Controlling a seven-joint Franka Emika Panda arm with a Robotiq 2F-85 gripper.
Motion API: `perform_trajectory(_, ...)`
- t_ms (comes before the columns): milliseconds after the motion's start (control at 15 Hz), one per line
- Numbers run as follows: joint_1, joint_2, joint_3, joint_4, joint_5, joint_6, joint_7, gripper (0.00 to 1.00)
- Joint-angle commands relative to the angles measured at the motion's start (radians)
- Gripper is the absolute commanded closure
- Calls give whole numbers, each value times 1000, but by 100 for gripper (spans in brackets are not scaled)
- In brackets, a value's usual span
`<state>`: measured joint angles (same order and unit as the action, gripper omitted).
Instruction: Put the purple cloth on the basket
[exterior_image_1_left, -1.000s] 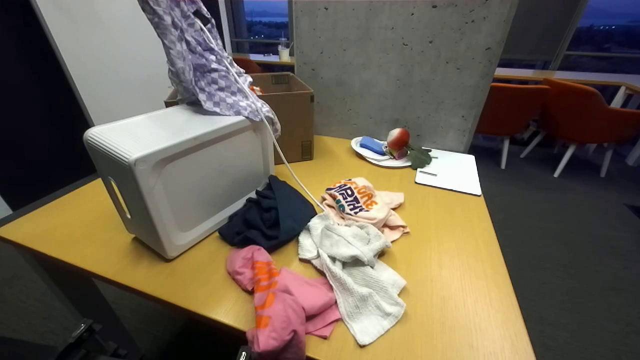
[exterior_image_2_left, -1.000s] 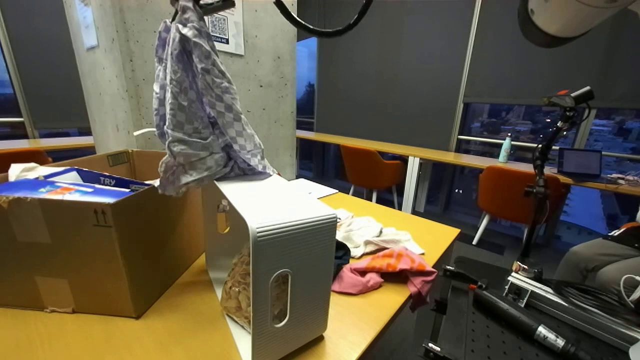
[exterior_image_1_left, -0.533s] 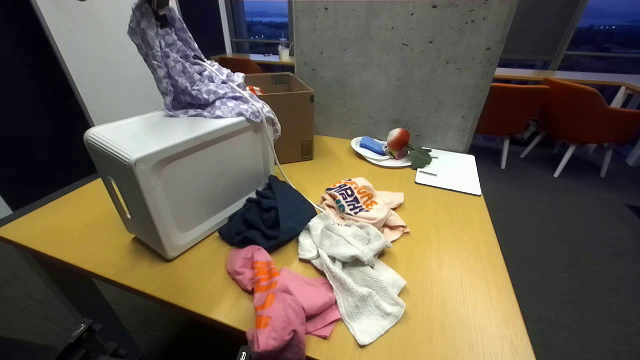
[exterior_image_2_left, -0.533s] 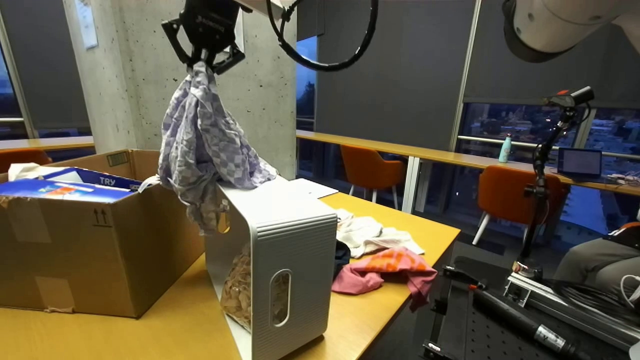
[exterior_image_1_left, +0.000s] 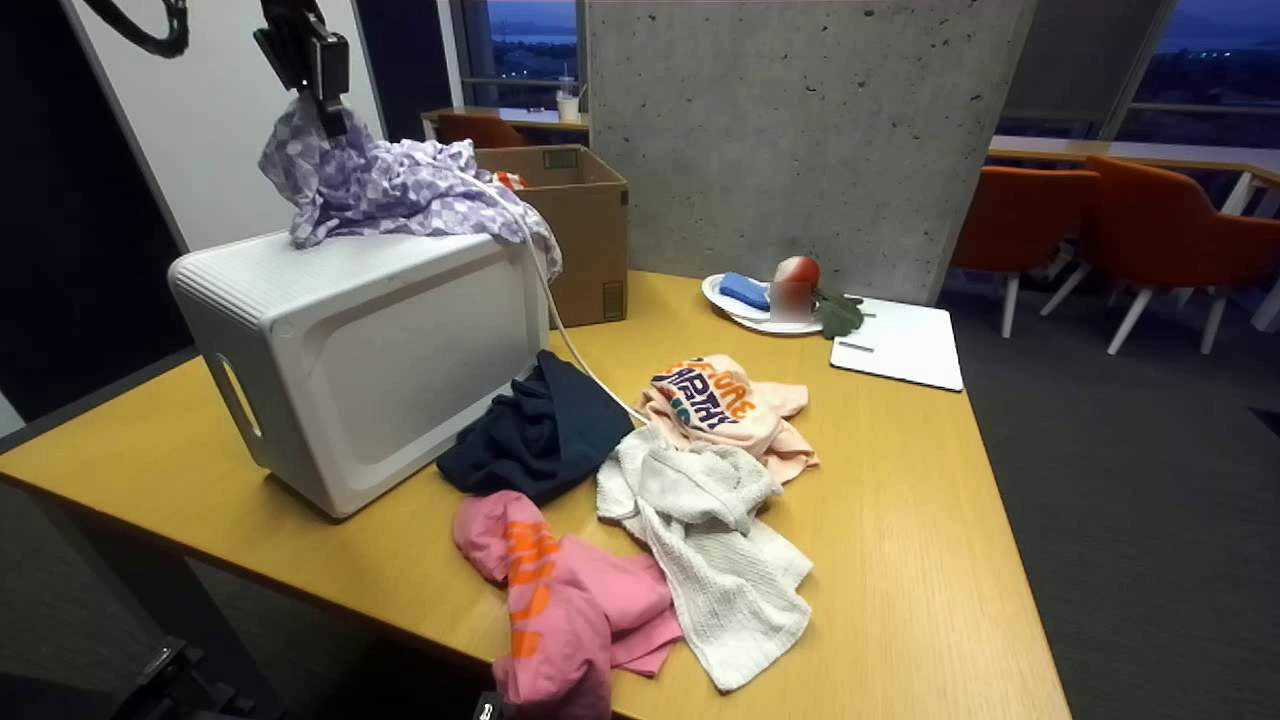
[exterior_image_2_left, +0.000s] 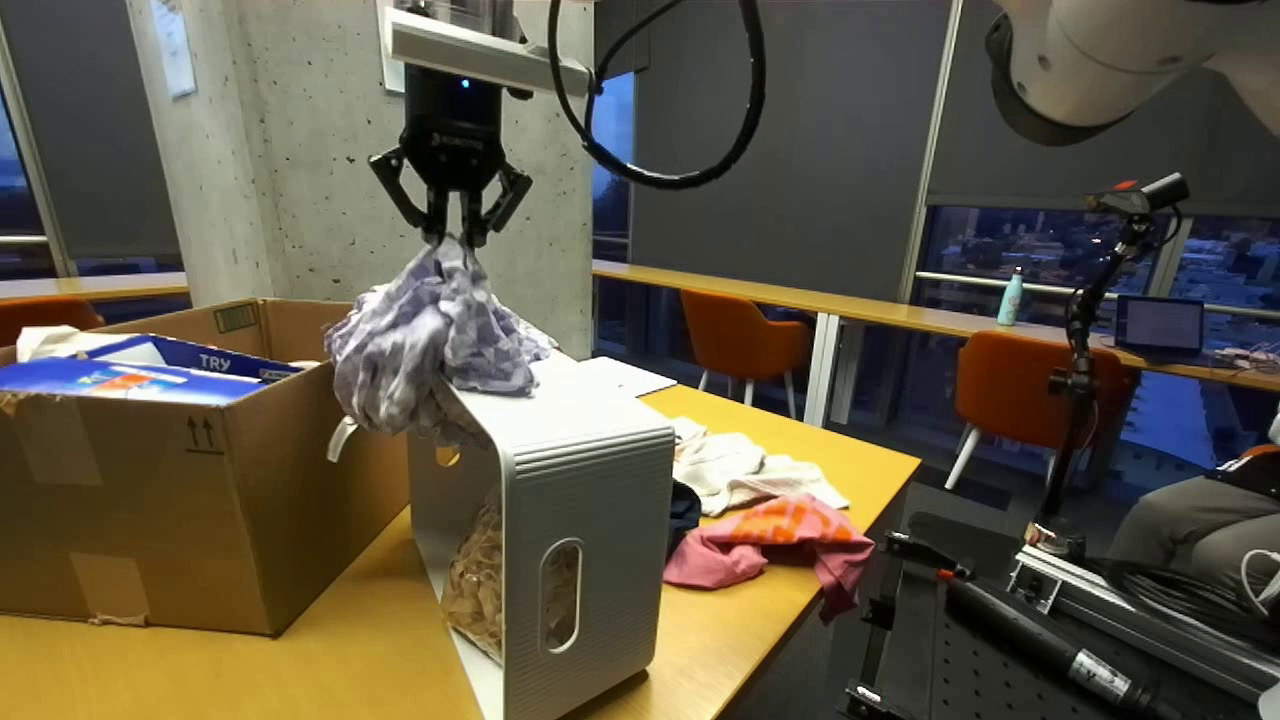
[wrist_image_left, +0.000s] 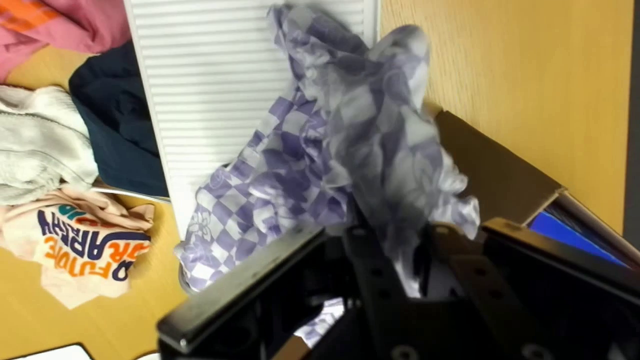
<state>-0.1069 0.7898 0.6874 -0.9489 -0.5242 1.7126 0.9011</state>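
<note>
Purple cloth (exterior_image_2_left: 440, 340) lies bunched atop the basket (exterior_image_2_left: 610, 490), lapping over the edge of its open side; the tool (exterior_image_2_left: 456, 240) points straight down, clamped on the cloth's peak. Basket's on its side on the desk (exterior_image_1_left: 900, 550): one end of the top is draped, while ribbed wall shows from the cloth out to the opp. end, leaving room there. Just beside the open side, in an exterior view, stands the box (exterior_image_2_left: 140, 520), a wedge of desk showing btwn the two. On the opp. side, navy cloth (exterior_image_1_left: 540, 430) sits right by the basket's base, w/ pink cloth (exterior_image_1_left: 590, 600) past it hanging over the desk edge. Towel (exterior_image_1_left: 715, 540) touches the peach cloth (exterior_image_1_left: 735, 410); a cord (exterior_image_1_left: 549, 295) runs to them from the purple cloth. From the towel a wide strip of desk reaches the long edge. Farther off: plate (exterior_image_1_left: 713, 290) w/ sponge (exterior_image_1_left: 744, 290), then board (exterior_image_1_left: 895, 340) at the edge, pillar (exterior_image_1_left: 800, 130) behind. Chairs (exterior_image_1_left: 1170, 220) well apart, bkgd.
</note>
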Motion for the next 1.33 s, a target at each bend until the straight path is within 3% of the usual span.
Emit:
perform_trajectory(0,14,-4,-23,34,-29,-77,-14,49)
perform_trajectory(467,-16,-26,-105,36,-189,-133,-22,0)
perform_trajectory(867,-71,-11,-235,-53,-264,-186,46,0)
perform_trajectory(1067,-125,-48,-264,-193,-274,-78,111,0)
perform_trajectory(1133,-43,-93,-454,-242,-147,-5,87,0)
perform_trajectory(1267,-32,-122,-546,-330,-89,97,155,0)
